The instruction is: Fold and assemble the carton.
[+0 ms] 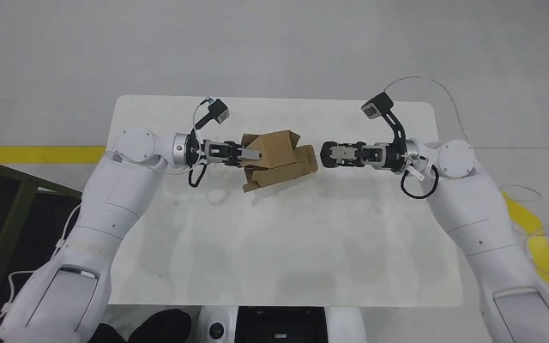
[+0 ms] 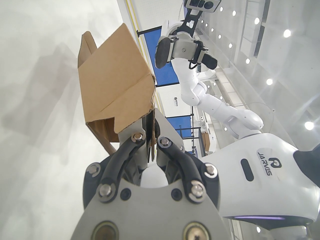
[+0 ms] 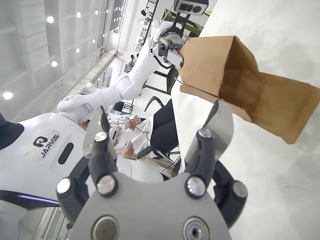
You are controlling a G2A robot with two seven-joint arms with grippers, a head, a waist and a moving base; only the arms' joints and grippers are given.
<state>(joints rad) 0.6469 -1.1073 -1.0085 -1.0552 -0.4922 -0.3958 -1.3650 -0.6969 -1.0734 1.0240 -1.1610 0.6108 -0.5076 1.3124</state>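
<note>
L gripper point(image 2: 150, 126) pinches carton point(image 1: 279, 153) wall; I hold firm. R gripper point(image 3: 160, 111) spread, beside open flap point(image 3: 287, 108). I'd push the flap in slow, square.

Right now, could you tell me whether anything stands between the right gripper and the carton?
Nothing visible does. The open right gripper faces the carton across a bare gap; the left gripper grips its far edge.

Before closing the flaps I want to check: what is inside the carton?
Through the open end of the carton, bare brown inner walls are visible, and no item. The far end lies in shadow, so the deepest part cannot be seen.
</note>
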